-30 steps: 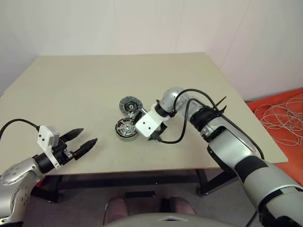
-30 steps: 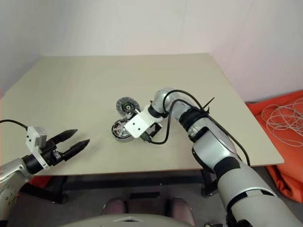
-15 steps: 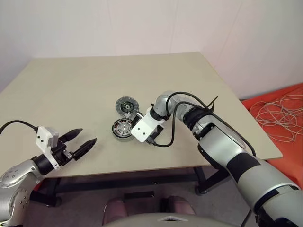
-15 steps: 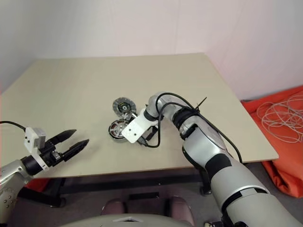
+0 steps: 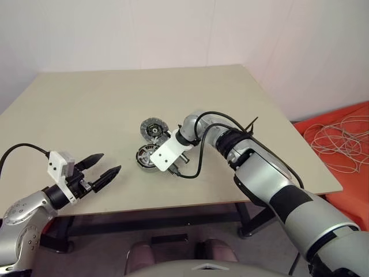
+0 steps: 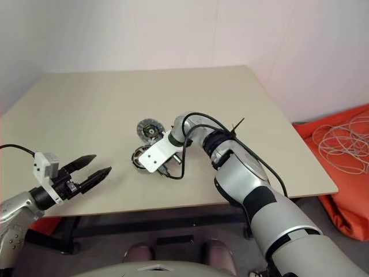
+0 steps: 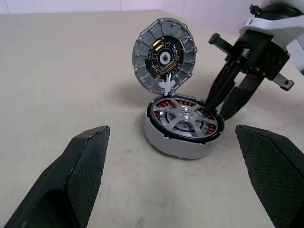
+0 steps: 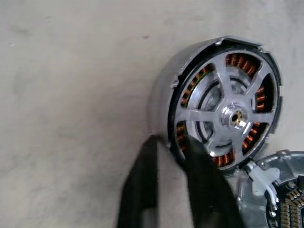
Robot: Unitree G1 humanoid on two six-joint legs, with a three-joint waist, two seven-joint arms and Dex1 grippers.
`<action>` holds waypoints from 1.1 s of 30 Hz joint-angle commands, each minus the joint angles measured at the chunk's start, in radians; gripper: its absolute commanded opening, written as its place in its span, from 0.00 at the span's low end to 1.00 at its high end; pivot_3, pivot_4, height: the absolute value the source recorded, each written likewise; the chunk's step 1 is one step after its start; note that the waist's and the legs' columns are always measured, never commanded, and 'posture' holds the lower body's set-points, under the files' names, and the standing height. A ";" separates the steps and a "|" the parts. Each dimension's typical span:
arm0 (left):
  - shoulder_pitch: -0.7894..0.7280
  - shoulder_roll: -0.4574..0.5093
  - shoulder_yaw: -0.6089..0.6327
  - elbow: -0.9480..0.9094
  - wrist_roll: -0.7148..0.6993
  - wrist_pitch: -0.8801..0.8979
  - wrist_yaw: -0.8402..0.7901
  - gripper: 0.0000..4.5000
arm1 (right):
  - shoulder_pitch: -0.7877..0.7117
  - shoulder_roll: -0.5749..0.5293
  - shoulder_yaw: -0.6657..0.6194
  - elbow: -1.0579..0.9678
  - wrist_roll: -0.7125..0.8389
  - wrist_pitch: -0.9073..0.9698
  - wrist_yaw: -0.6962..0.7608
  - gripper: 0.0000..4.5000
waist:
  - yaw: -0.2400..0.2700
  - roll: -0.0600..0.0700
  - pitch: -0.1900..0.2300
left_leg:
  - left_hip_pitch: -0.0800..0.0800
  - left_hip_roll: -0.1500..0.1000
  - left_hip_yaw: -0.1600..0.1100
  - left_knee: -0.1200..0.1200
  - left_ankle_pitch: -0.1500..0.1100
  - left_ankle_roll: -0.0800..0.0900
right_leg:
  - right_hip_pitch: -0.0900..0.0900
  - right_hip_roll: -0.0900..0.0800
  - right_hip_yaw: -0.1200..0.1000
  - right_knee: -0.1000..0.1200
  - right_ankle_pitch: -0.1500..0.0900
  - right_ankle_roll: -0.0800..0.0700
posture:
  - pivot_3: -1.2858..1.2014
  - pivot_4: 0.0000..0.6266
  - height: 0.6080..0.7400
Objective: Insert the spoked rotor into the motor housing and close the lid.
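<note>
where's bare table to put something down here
Bare: the far half of the table behind the lid, and the stretch between the left gripper and the housing. Crowded: the centre, where the right gripper pinches the housing's rim.

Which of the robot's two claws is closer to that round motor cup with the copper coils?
The right. The right gripper pinches the rim of the motor housing, one finger inside, one outside. The left gripper hangs open near the table's front edge, well apart.

A beige table [image 5: 104, 104] carries the motor housing [image 5: 149, 157].
</note>
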State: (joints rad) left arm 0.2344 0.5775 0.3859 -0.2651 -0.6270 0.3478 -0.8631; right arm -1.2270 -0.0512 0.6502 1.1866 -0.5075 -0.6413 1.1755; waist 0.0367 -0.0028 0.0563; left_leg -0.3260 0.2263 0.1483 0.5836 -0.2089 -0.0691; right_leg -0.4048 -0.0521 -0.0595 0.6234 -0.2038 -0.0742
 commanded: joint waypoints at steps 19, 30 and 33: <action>-0.023 -0.021 -0.013 -0.007 0.011 -0.030 0.005 1.00 | 0.204 0.022 -0.182 -0.712 0.185 1.056 0.165 0.00 | 0.011 -0.001 0.003 | -0.005 0.004 0.000 0.000 0.001 -0.002 | -0.003 0.004 0.000 -0.001 0.000 -0.002 | 0.52 0.00 1.00; -0.059 -0.015 -0.031 0.030 0.020 -0.033 -0.011 1.00 | 0.305 -0.216 -0.093 -1.052 0.201 1.225 0.200 0.00 | 0.036 -0.001 0.003 | -0.003 0.003 -0.001 -0.001 0.002 -0.004 | -0.002 0.003 0.000 -0.003 -0.004 0.004 | 0.52 0.00 1.00; -0.071 -0.015 -0.039 0.039 0.023 -0.033 -0.014 1.00 | 0.307 -0.251 -0.075 -1.050 0.193 1.200 0.181 0.00 | 0.035 -0.001 0.003 | -0.002 0.003 0.000 -0.001 0.002 -0.004 | -0.002 0.003 0.000 -0.002 -0.004 0.005 | 0.52 0.00 1.00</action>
State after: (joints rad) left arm 0.1777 0.5517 0.3409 -0.2172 -0.6051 0.3351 -0.8710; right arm -0.8930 -0.2925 0.5777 0.1827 -0.3161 0.5784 1.3695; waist 0.0712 -0.0037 0.0593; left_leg -0.3279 0.2296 0.1479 0.5823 -0.2063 -0.0735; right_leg -0.4066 -0.0487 -0.0596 0.6219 -0.2077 -0.0692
